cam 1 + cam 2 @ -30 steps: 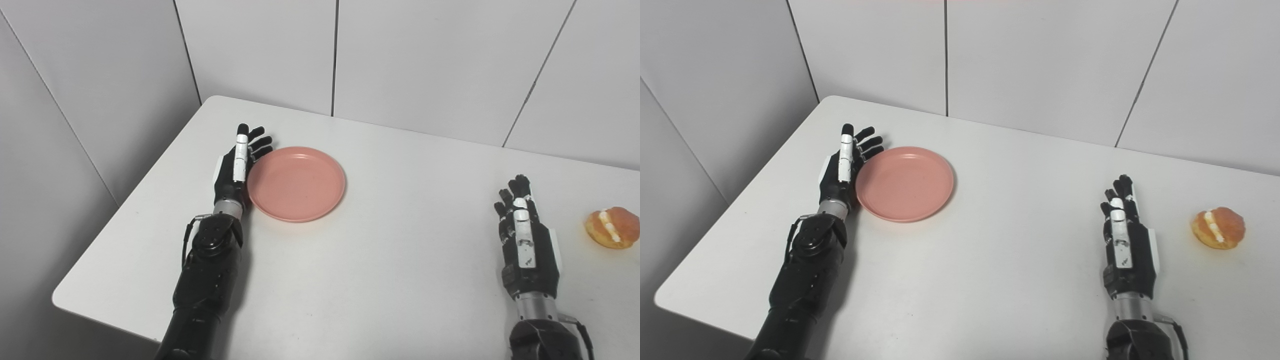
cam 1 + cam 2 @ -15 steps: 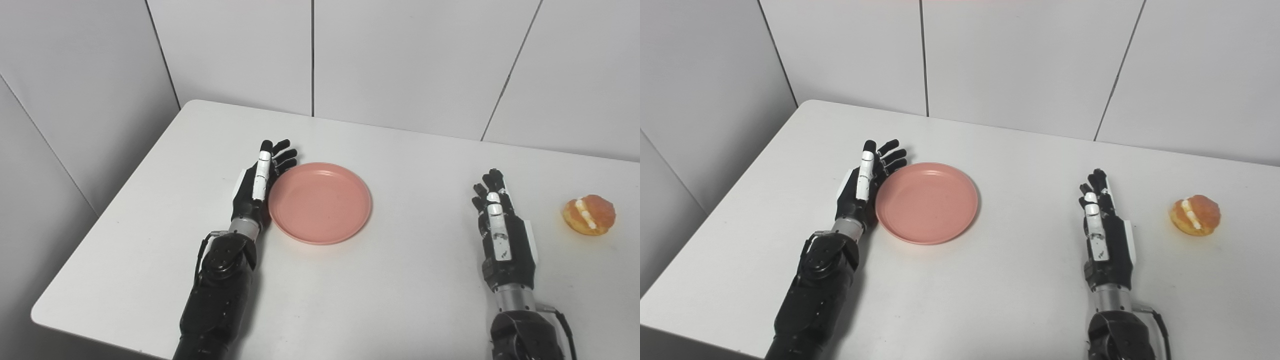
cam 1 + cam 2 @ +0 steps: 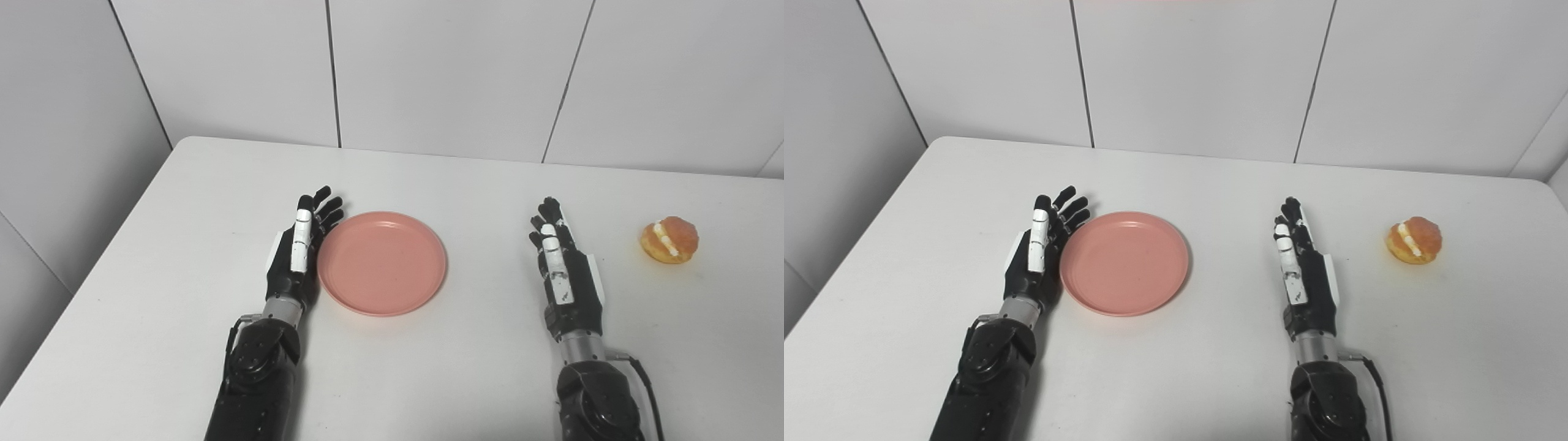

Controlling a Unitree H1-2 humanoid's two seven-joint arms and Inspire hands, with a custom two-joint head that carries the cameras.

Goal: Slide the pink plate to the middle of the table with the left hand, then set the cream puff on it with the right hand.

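Touching pink plate, left hand fingers spread

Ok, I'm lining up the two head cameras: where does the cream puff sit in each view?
Left eye view: cream puff at far right, mid-height, to the right of the right hand.
Right eye view: cream puff right of centre, further from the picture's edge.
Shared landmark: the pink plate, beside the left hand.

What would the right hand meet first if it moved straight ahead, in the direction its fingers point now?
Nothing on the table, as far as visible. The right hand points toward the back edge and the wall; the cream puff lies off to its right, the pink plate to its left.
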